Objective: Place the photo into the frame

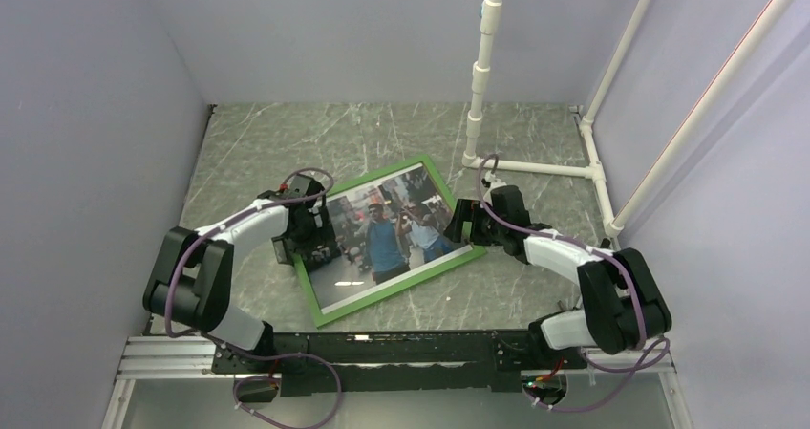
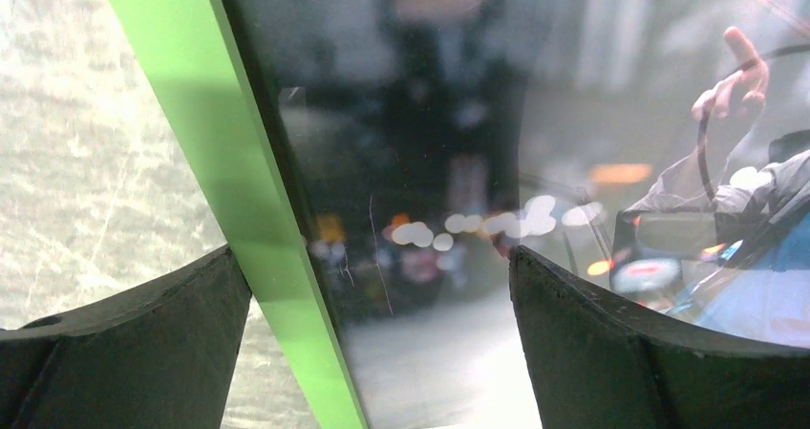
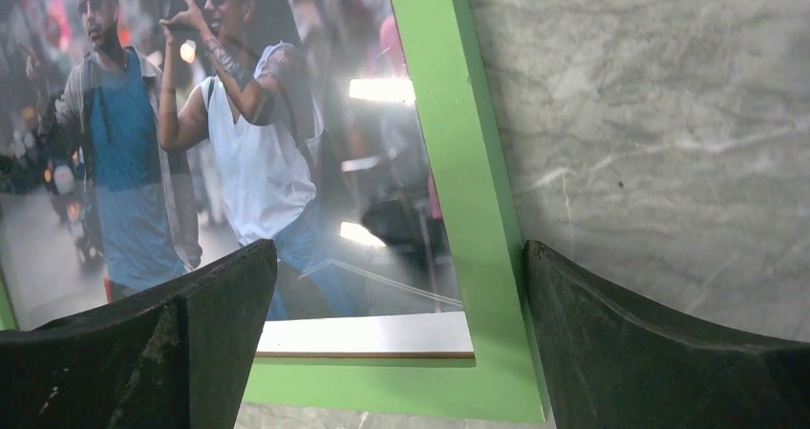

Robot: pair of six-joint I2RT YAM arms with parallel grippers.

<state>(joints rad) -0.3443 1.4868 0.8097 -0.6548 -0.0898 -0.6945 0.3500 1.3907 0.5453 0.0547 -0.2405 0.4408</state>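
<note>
Closest in, the left hand stands wide apart astride a green rail of the frame, gripping nothing. The right hand, equally spread, straddles the opposite rail near a corner. Only the top view shows the whole photo lying inside the frame on the counter.

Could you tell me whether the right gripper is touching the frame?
Cannot tell: the right wrist view shows the open right gripper straddling the frame, height unclear.
</note>
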